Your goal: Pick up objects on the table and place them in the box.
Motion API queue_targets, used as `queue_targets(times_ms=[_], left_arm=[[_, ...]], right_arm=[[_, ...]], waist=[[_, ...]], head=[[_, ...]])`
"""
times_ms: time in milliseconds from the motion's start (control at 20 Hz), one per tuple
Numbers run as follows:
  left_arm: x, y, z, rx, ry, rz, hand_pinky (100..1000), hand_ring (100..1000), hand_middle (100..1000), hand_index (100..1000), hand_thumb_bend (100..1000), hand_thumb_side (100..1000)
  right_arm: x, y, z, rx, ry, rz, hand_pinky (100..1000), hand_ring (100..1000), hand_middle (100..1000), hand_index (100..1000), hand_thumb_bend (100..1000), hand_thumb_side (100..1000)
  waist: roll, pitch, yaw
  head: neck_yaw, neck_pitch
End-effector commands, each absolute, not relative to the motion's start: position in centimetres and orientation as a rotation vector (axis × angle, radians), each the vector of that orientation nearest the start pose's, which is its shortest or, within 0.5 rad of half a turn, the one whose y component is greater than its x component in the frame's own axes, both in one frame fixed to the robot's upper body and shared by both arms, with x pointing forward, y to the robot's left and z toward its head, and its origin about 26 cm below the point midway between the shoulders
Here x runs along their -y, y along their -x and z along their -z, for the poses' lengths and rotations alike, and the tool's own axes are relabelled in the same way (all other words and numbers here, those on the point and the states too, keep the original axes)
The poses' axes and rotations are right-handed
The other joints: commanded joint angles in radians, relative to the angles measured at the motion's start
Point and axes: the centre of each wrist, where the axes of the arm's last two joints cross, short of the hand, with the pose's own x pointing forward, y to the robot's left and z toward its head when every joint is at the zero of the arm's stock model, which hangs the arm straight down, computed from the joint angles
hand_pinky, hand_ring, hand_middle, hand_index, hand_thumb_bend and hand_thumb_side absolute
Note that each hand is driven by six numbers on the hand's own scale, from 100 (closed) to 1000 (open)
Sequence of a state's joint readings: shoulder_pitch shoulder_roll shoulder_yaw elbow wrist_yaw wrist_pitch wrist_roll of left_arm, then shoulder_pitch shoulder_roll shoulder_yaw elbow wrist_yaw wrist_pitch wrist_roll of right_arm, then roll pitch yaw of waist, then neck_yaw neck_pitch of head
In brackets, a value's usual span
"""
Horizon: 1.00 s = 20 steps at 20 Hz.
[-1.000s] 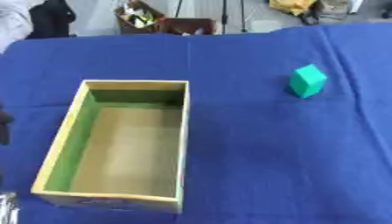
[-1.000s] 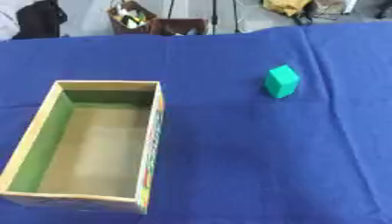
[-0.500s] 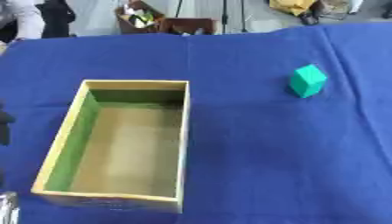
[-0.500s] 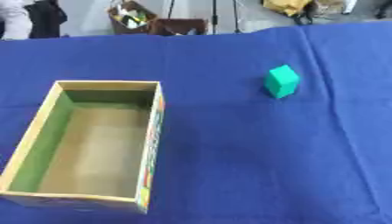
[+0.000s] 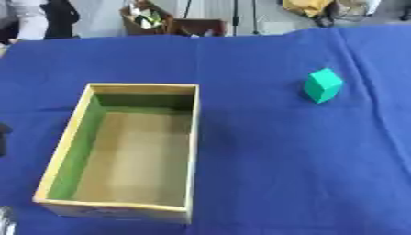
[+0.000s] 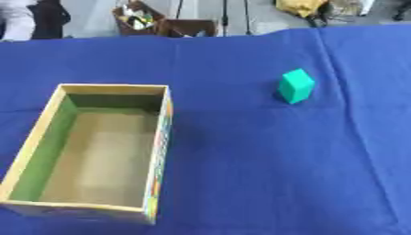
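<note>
A green block (image 5: 323, 85) stands tilted on the blue cloth at the right, well away from the box. The open cardboard box (image 5: 84, 114) lies at the left, with yellow rims, a green inner wall and a bare brown floor with nothing in it. A small dark piece, seemingly of my left hand (image 5: 3, 137), shows at the left edge of the left eye view beside the box; its fingers are out of frame. My right hand shows in neither view.
The blue tablecloth (image 6: 257, 174) covers the whole table, with creases running down its right side. Beyond the far edge stand a brown crate of clutter (image 6: 141, 20) and tripod legs. A silver bit (image 5: 5, 224) sits at the lower left corner.
</note>
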<state>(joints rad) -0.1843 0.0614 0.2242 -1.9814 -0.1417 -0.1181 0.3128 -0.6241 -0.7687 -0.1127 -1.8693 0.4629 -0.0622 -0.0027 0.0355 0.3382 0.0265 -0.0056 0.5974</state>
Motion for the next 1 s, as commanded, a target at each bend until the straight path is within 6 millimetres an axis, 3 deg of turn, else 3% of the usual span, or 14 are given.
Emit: queue_targets(times_ms=[50, 200, 300, 400, 550, 650, 800, 1000], left_arm=[[-28.8, -28.4, -15.6, 2.286, -0.527, -0.282, 100, 355, 412, 503, 100, 884], [-28.8, -28.4, -15.5, 2.286, -0.527, -0.272, 100, 355, 412, 503, 100, 883], [-28.7, -28.3, -15.4, 2.285, -0.526, -0.263, 100, 355, 413, 503, 100, 883], [-28.7, -28.3, -15.3, 2.282, -0.525, -0.251, 100, 356, 414, 503, 100, 884], [-28.8, -28.3, -15.2, 2.279, -0.529, -0.239, 100, 356, 414, 503, 100, 883], [-28.8, -28.2, -15.2, 2.278, -0.531, -0.234, 100, 356, 414, 503, 100, 883], [-28.7, -28.2, -15.1, 2.276, -0.531, -0.226, 100, 356, 414, 503, 100, 883], [-28.7, -28.2, -15.1, 2.275, -0.529, -0.216, 100, 356, 415, 503, 100, 883]], right_arm=[[34.4, -32.3, -36.3, -2.655, -1.743, 1.450, 799, 877, 838, 947, 199, 1000], [35.3, -33.7, -37.0, -2.376, -1.816, 1.773, 803, 858, 880, 964, 537, 1000], [35.9, -34.5, -37.5, -2.193, -1.845, 1.938, 804, 838, 903, 973, 693, 1000], [36.4, -35.3, -37.9, -2.003, -1.859, 2.103, 804, 840, 913, 985, 781, 1000], [37.1, -36.3, -38.4, -1.799, -1.865, 2.281, 807, 847, 917, 980, 787, 1000], [37.5, -36.9, -38.6, -1.706, -1.867, 2.373, 818, 872, 926, 942, 732, 1000], [37.8, -37.9, -38.5, -1.620, -1.833, 2.525, 841, 942, 950, 981, 622, 865], [37.6, -38.8, -38.7, -1.533, -1.794, 2.680, 840, 937, 956, 1000, 609, 834]], waist=[[-0.002, -0.021, 0.004], [-0.004, -0.021, 0.010], [-0.006, -0.021, 0.012], [-0.009, -0.020, 0.015], [-0.011, -0.021, 0.016], [-0.012, -0.020, 0.016], [-0.013, -0.019, 0.018], [-0.015, -0.019, 0.020]], head=[[-0.008, -0.001], [-0.015, -0.001], [-0.020, -0.001], [-0.031, -0.002], [-0.047, -0.002], [-0.054, -0.002], [-0.058, -0.003], [-0.063, -0.004]])
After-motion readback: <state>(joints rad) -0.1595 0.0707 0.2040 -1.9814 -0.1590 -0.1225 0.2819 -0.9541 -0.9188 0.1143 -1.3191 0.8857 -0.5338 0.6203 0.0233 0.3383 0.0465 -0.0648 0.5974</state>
